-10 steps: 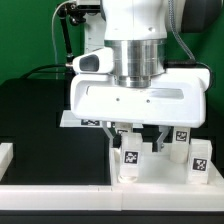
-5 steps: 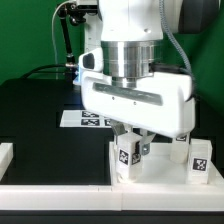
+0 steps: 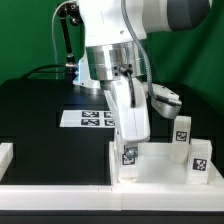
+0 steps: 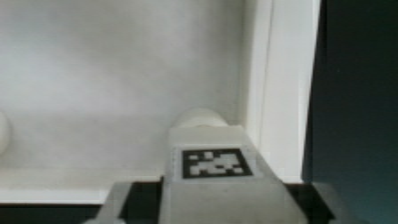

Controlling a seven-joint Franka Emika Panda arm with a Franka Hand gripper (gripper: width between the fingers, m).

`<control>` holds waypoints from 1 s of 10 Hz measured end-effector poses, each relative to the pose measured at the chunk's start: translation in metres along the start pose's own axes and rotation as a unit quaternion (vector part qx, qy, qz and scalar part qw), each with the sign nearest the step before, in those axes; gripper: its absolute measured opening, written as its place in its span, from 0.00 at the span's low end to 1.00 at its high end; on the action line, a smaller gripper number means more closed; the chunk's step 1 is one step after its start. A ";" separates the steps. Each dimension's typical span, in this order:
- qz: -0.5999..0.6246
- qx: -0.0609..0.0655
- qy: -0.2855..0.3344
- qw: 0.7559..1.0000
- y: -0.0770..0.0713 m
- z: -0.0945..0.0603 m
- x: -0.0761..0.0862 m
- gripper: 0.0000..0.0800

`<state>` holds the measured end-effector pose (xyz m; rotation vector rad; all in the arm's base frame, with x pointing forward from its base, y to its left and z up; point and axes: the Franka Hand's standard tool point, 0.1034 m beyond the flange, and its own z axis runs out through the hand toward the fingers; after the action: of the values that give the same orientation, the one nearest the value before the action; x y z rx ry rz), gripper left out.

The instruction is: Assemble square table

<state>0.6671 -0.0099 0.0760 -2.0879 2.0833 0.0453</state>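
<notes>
The square tabletop (image 3: 152, 172) lies at the front of the exterior view's right, a white slab with a raised rim. My gripper (image 3: 129, 146) points straight down over its near-left corner and is shut on a white leg block (image 3: 129, 153) that stands upright on the slab. In the wrist view the leg (image 4: 217, 165) shows its tag between the fingers (image 4: 128, 200), above the slab's surface (image 4: 107, 80) and close to its rim (image 4: 285, 70). Two more leg blocks (image 3: 183, 130) (image 3: 199, 160) stand at the slab's right side.
The marker board (image 3: 88, 117) lies on the black table behind the slab. White border bars run along the front edge (image 3: 55, 190) and the front left (image 3: 5, 155). Cables and a stand (image 3: 63, 45) rise at the back left.
The wrist has turned about its vertical axis, from broadside to edge-on. The fingers have closed on the leg block at the same corner of the slab.
</notes>
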 end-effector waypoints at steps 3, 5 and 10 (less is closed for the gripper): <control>-0.146 -0.005 0.005 0.989 0.000 0.001 -0.004 0.46; -0.242 -0.008 -0.002 0.970 0.006 -0.001 -0.010 0.77; -0.505 -0.031 0.017 0.862 0.006 -0.002 -0.003 0.81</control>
<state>0.6607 -0.0071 0.0776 -2.9295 0.7627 -0.0777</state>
